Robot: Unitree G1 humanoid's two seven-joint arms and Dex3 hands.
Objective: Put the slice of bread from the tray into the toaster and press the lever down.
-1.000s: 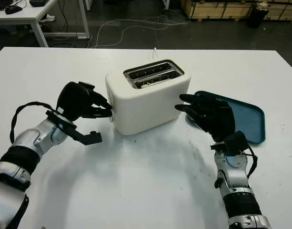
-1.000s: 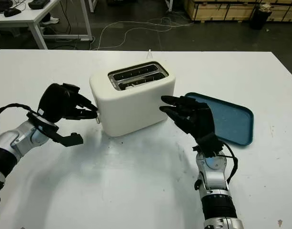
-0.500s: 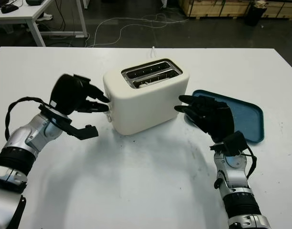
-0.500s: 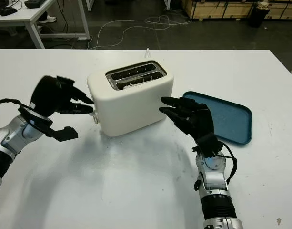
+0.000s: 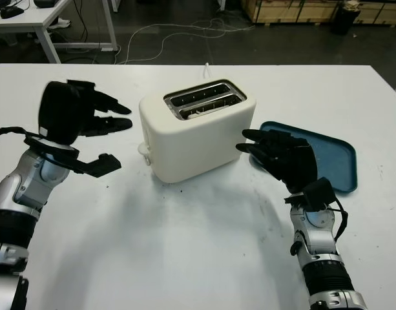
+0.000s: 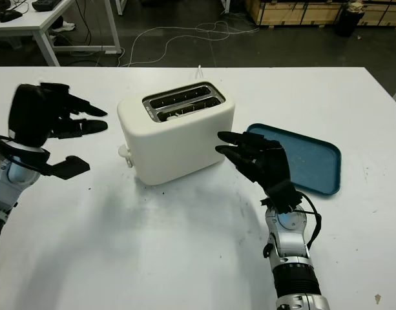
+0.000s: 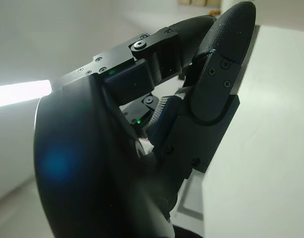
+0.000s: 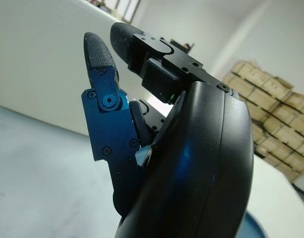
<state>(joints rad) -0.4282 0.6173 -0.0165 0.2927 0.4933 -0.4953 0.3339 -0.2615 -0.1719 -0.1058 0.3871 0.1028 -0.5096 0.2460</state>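
Note:
A white two-slot toaster (image 5: 198, 139) stands mid-table. A pale slice of bread (image 5: 202, 112) sits low in its nearer slot. The lever knob (image 5: 144, 150) is low on the toaster's left end. My left hand (image 5: 117, 132) is nearly closed, raised to the left of the toaster and apart from it. On the other side, my right hand (image 5: 249, 143) is open with its fingertips close to the toaster's right wall (image 8: 42, 59), touching nothing that I can make out. The blue tray (image 5: 340, 161) behind that hand holds nothing.
The toaster's white cable (image 5: 207, 66) runs off the table's far edge. Bare white tabletop (image 5: 198, 245) stretches in front of the toaster. Beyond the table are another table (image 5: 36, 19), floor cables and wooden pallets (image 5: 294, 10).
My left hand has pulled away from the lever end of the toaster, up and to the left. The right hand has stayed beside the toaster.

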